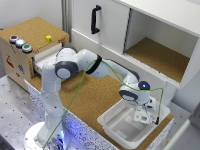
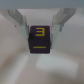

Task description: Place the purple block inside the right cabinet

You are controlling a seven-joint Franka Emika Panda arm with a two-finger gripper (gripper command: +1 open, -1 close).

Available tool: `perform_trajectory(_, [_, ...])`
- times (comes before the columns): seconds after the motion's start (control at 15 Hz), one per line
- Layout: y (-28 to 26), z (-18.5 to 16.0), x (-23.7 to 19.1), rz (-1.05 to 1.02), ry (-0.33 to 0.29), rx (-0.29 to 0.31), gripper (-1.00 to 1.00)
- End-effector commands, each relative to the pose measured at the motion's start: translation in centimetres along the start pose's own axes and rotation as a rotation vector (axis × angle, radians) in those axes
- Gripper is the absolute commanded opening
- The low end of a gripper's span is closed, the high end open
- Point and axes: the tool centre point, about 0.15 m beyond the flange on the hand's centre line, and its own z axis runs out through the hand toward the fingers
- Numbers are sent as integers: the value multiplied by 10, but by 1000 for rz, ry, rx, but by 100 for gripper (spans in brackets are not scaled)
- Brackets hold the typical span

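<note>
The purple block (image 2: pixel 40 40), with a yellow 3 on its face, is held above the white floor of the tub, seen in the wrist view. My gripper (image 2: pixel 41 27) is closed on the block, with one finger on each side of it. In the exterior view my gripper (image 1: pixel 146 116) reaches down into the white tub (image 1: pixel 112 122) and hides the block. The right cabinet (image 1: pixel 157 57), white-walled with a cork-brown floor, stands open behind the tub at the exterior view's upper right.
A white cabinet section with a black handle (image 1: pixel 95 19) stands beside the right cabinet. A small cork-topped box (image 1: pixel 30 37) with coloured buttons and a yellow block (image 1: pixel 48 38) sits at the exterior view's left. The cork counter (image 1: pixel 95 97) lies between them.
</note>
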Motion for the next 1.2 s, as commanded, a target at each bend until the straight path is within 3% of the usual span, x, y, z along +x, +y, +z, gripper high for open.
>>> perform_trajectory(0.0, [-83,-98,79,137,223,-140,-100])
perform_trajectory(0.27, [-94,-100,143,229,271,-172,-100])
perform_trajectory(0.4, [-91,-99,176,216,274,-226,-100])
perform_trajectory(0.53, [-82,-99,202,184,308,-235,-100])
perform_trajectory(0.73, [-62,-83,240,145,322,-213,-100])
perform_trajectory(0.87, [-50,-70,266,115,315,-167,-100])
perform_trajectory(1.13, [-37,-56,291,112,308,-134,-100])
